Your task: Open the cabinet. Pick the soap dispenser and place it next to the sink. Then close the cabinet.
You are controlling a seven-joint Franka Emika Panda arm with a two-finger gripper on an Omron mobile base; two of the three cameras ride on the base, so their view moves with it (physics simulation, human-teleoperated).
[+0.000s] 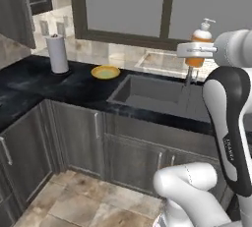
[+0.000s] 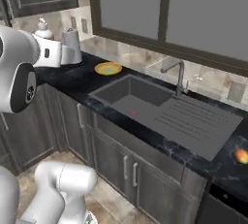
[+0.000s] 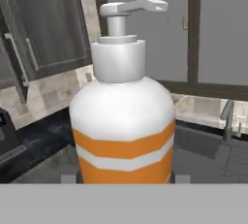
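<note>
Soap dispenser point(image 3: 123, 116) held aloft in the jaws.

The white bottle with orange bands and a pump top stands upright between the jaws of the gripper point(image 1: 196, 50), which are partly open and closed on its body. In the left base view it hangs above the faucet point(image 1: 189, 77), at the sink's point(image 1: 147, 93) two o'clock; the yellow bowl point(image 1: 105, 72) and paper towel roll point(image 1: 57, 54) sit on the black bench point(image 1: 44, 86) at nine o'clock.
</note>
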